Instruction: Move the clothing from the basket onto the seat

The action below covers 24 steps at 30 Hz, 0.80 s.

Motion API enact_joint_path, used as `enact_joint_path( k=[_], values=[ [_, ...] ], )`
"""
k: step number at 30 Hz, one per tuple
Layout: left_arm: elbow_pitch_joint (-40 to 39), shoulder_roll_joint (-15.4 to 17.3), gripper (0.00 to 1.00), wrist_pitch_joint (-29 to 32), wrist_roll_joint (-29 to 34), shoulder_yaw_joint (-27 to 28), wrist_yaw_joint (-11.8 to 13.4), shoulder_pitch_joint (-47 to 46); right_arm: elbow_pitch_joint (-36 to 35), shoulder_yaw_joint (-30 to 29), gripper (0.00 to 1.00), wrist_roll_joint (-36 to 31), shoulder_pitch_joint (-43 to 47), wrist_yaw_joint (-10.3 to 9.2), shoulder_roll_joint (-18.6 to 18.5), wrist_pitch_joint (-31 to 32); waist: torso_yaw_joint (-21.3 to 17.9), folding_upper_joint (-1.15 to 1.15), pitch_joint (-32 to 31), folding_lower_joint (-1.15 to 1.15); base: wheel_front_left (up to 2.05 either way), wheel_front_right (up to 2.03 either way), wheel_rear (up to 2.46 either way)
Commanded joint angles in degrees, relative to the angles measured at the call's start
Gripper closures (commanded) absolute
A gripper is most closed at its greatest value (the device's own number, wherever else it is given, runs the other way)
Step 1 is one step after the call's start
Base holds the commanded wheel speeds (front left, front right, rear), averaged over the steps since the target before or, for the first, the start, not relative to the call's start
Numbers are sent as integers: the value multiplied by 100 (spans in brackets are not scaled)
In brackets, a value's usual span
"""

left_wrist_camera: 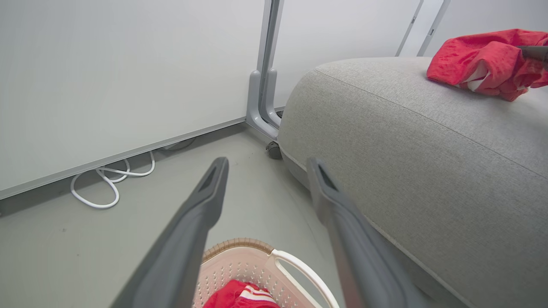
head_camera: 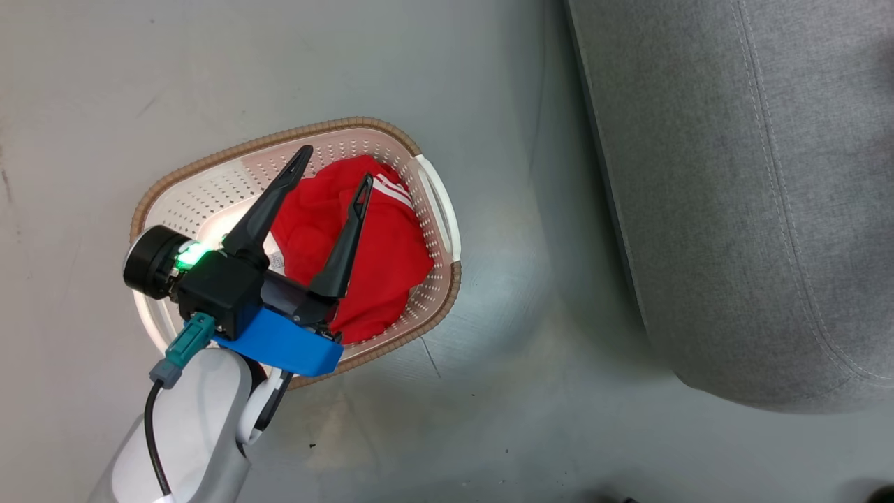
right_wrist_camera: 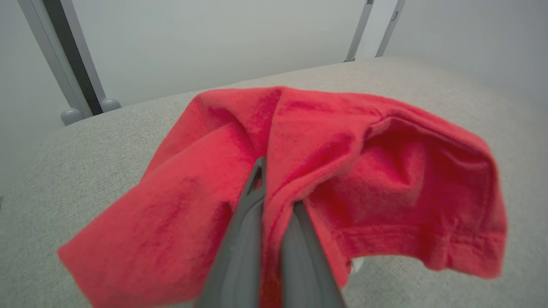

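- left gripper [head_camera: 336, 163]: fingers spread wide, above basket [head_camera: 279, 136]
- striped garment [head_camera: 377, 244]: in basket, against handle-side wall
- right gripper [right_wrist_camera: 277, 188]: clamped on plain red garment [right_wrist_camera: 364, 171] over seat [right_wrist_camera: 107, 128]; cushion contact unclear

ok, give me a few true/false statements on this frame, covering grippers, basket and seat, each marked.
1. The left gripper is open above the basket. True.
2. The basket is empty. False: a striped red garment lies in it.
3. The right gripper is shut on a red garment over the seat. True.
4. The basket stands on the seat. False: it stands on the floor beside the seat.
5. The left gripper holds the striped red garment. False: its fingers are spread apart with nothing between them.
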Motion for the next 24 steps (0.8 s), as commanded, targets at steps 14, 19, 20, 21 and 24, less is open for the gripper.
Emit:
enact_joint_path(
  k=[14, 19, 20, 21, 24],
  values=[
    [110, -195, 0, -30, -71, -23, -11, -60, -151, 128, 0, -177, 194, 1, 55, -29, 81, 0, -319, -1, 0, 0, 0],
    [162, -336, 0, -29, -147, 2, -11, 72, -236, 232, 0, -207, 473, 1, 28, -30, 183, 0, -646, -1, 0, 0, 0],
    [168, -366, 0, -30, -153, 30, -11, 108, -255, 241, 0, -215, 540, 1, 29, -30, 197, 0, -723, -1, 0, 0, 0],
    [181, -400, 0, -30, -161, 49, -11, 147, -274, 270, 0, -237, 603, 1, 46, -30, 210, 0, -810, -1, 0, 0, 0],
    [241, -485, 0, -29, -200, 105, -11, 282, -300, 356, 0, -276, 794, 1, 112, -27, 252, 0, -1091, -1, 0, 0, 0]
  ],
)
